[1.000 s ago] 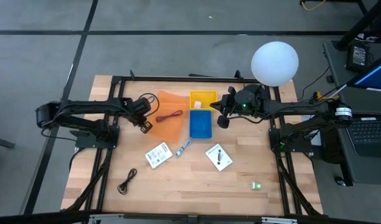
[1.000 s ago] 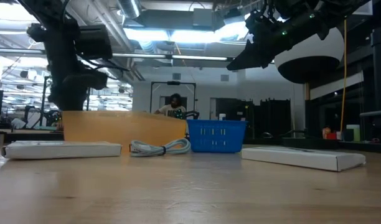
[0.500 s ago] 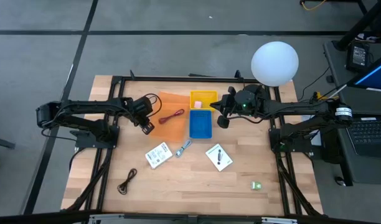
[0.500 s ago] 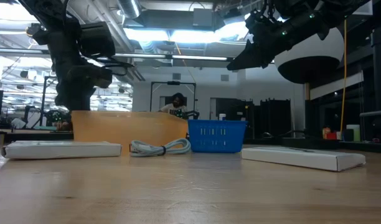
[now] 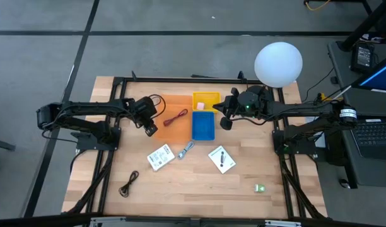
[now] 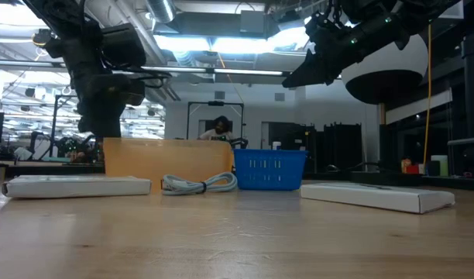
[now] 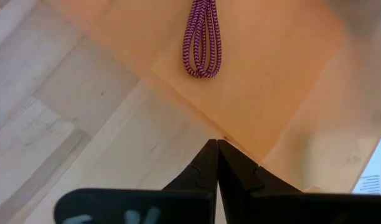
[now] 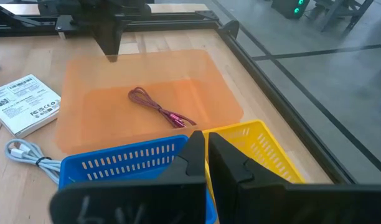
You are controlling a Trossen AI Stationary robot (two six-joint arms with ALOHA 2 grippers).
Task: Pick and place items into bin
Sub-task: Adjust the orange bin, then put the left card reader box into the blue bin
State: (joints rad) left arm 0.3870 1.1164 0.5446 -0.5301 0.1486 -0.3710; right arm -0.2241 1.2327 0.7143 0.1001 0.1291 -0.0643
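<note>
A see-through orange bin (image 5: pixel 169 130) (image 7: pixel 265 81) (image 8: pixel 109 112) stands flat on the table with the thin red cable (image 5: pixel 176 117) (image 7: pixel 203 37) (image 8: pixel 158 109) lying in it. My left gripper (image 5: pixel 150 130) (image 7: pixel 216 143) is shut at the bin's left wall. My right gripper (image 5: pixel 225 123) (image 8: pixel 205 142) is shut and hovers above the blue bin (image 5: pixel 203 127) and the yellow bin (image 5: pixel 205 100), which holds a pink piece. Two white cards (image 5: pixel 160 156) (image 5: pixel 222 159), the coiled white-blue cable (image 5: pixel 185 149), the black cable (image 5: pixel 128 184) and a green piece (image 5: pixel 260 188) lie on the table. My left gripper pushes with its shut fingertips (image 7: pixel 209 155) against the orange bin's left wall near a corner (image 7: pixel 231 140). It comes from the table's left, slanting down. The bin stays flat on the table.
A black metal frame (image 5: pixel 180 80) runs round the table's far and side edges. A white globe (image 5: pixel 278 63) stands at the far right. Bare wood (image 5: pixel 193 189) lies toward the near edge between the scattered items.
My left gripper has moved toward the table's right, staying shut, and the orange bin has slid along the table with it toward the blue bin. The red cable has ridden along inside.
</note>
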